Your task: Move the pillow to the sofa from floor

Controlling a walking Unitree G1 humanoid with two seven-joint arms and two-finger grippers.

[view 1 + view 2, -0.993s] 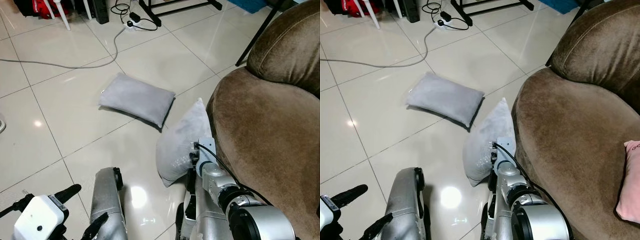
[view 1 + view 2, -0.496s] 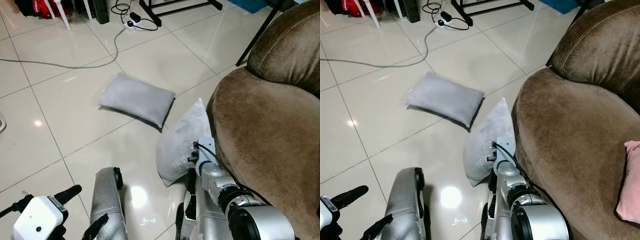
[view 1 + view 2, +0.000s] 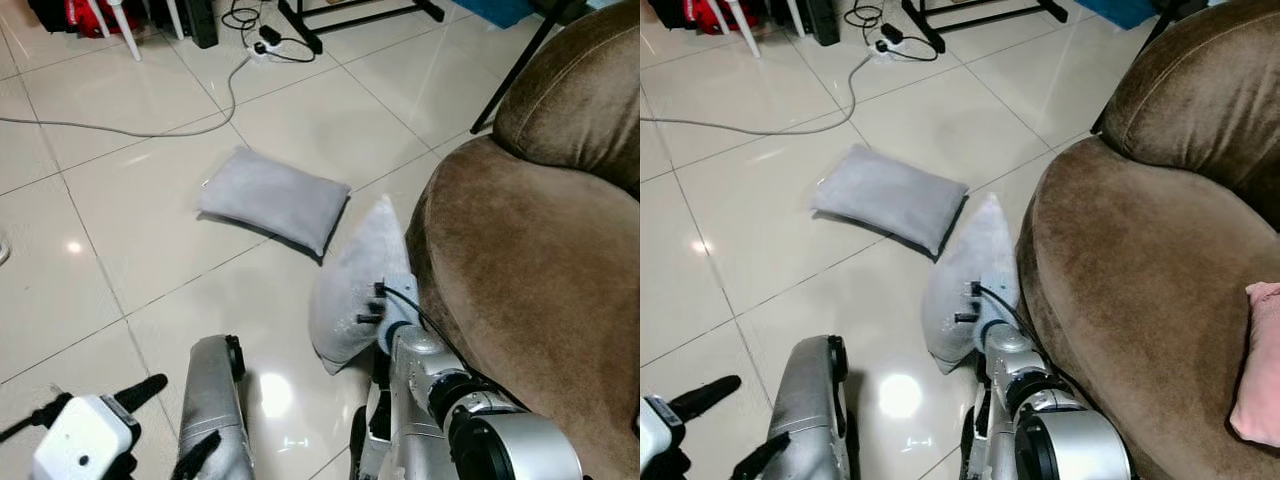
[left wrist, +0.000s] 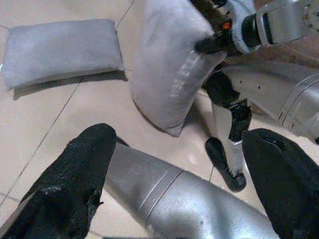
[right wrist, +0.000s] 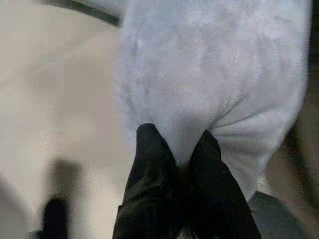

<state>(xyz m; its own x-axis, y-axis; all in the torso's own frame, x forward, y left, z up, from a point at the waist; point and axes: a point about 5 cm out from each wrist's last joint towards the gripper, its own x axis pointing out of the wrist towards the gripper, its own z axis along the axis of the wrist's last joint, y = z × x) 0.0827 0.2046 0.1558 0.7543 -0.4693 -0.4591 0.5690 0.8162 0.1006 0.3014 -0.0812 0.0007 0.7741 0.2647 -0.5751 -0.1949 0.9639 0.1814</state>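
At lower centre, the right gripper (image 5: pixel 182 162) fingers pinched the upright grey pillow (image 3: pixel 355 290) beside the brown sofa (image 3: pixel 530 270); the left gripper (image 4: pixel 174 174) fingers were spread.

A pale grey pillow (image 3: pixel 352 290) stands on end on the tiled floor (image 3: pixel 120 210), tilted, its upper corner pointing toward twelve o'clock and its lower corner resting on the tiles. Its right edge lies against the rounded front of the brown sofa (image 3: pixel 520 290), which rises at three o'clock from it. The cover looks soft and slightly shiny, and is puckered where the right gripper (image 5: pixel 180 160) pinches a fold of it with both fingers closed together. A second grey pillow (image 3: pixel 272 198) lies flat on the floor at eleven o'clock from the first, just apart from it.
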